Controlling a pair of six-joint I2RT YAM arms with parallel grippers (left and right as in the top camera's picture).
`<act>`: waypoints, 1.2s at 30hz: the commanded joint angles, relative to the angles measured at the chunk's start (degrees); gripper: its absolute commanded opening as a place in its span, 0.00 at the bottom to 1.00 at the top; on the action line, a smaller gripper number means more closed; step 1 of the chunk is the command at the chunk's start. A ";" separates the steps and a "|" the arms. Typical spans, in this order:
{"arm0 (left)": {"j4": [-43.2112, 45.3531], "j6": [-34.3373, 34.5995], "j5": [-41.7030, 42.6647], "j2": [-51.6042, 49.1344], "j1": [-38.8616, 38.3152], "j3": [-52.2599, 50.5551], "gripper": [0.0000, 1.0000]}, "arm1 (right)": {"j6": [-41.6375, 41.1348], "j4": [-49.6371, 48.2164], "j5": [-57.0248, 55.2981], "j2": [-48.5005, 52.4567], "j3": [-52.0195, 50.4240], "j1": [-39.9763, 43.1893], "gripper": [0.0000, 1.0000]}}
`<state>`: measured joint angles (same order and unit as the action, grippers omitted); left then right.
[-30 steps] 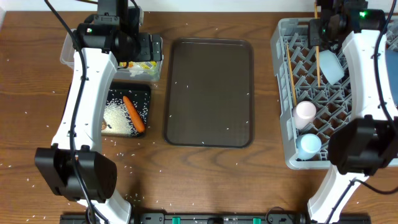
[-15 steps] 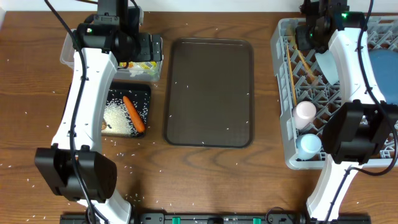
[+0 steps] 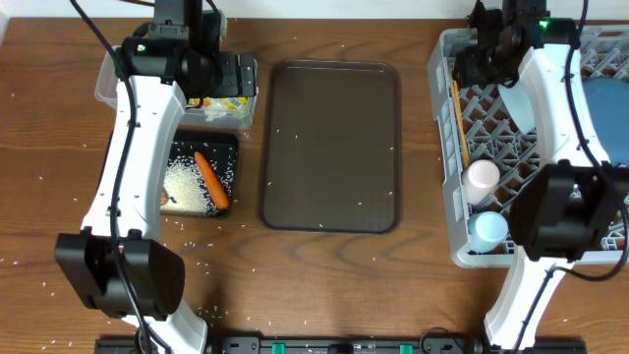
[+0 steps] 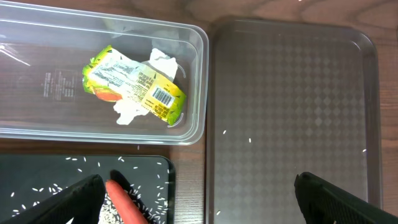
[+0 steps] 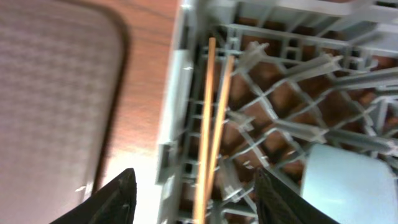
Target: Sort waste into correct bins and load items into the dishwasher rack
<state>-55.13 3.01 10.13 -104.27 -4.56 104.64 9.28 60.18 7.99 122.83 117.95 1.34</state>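
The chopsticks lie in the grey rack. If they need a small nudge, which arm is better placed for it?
Right. The right fingers are open over the chopsticks, at the left edge of the grey rack. The left fingers are by the clear tub, beyond the brown tray.

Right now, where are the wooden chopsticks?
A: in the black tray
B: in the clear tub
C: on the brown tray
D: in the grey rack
D: the chopsticks lie side by side inside the grey rack, just inside the wall nearest the brown tray.
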 commanded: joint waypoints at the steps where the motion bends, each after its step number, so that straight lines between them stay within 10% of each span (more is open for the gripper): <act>1: -0.13 0.31 -0.09 -0.22 0.20 0.22 0.98 | 0.00 0.76 6.54 -9.40 0.13 -0.90 0.56; 5: -0.13 0.33 -0.11 -0.22 0.20 0.22 0.98 | 0.04 0.35 3.87 -19.87 0.13 -0.76 0.67; 6: -0.13 0.33 -0.09 -0.22 0.20 0.22 0.98 | 0.02 0.31 1.07 -23.69 0.13 -0.55 0.99; 36: -0.13 0.31 -0.11 -0.22 0.20 0.22 0.98 | 0.00 1.14 -2.60 -66.38 -3.52 -2.86 0.99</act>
<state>-55.13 3.01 10.13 -104.27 -4.56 104.64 9.47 60.84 5.76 56.21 117.34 0.27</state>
